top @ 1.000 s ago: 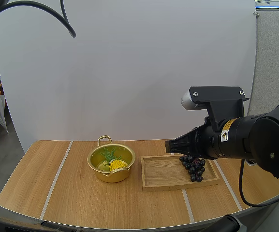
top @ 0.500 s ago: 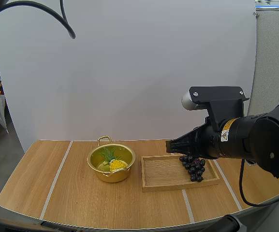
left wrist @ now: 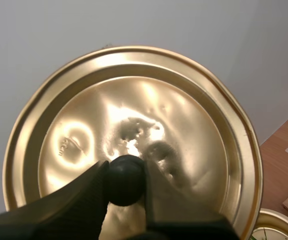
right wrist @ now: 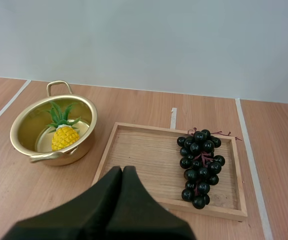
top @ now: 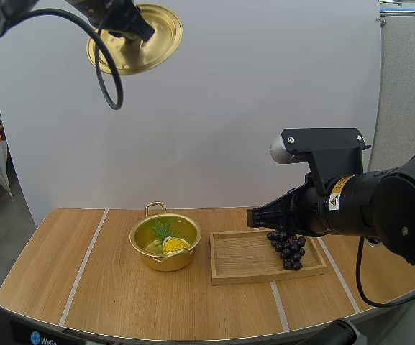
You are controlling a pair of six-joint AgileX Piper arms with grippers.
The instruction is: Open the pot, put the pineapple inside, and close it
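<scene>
Clamps the left gripper [left wrist: 125, 171] on the lid's [left wrist: 148, 110] black knob [left wrist: 126, 182], one finger pressed to each side of it. Holds the lid tilted on edge, high above the pot [top: 165, 261] and a little to its left, well clear of the table [top: 121, 302]. Carries the right gripper [right wrist: 123, 172] with fingers pressed together into one dark wedge, nothing between them, right of the pot and over the pot-side end of the tray [right wrist: 144, 155]. Shows the pot open and upright on the table, with the pineapple [right wrist: 65, 138] lying inside, yellow body toward the near handle and green leaves toward the far one. Shows the tray just right of the pot, a narrow gap between them, and the grapes [right wrist: 200, 162] in the tray at the end farther from the pot.
</scene>
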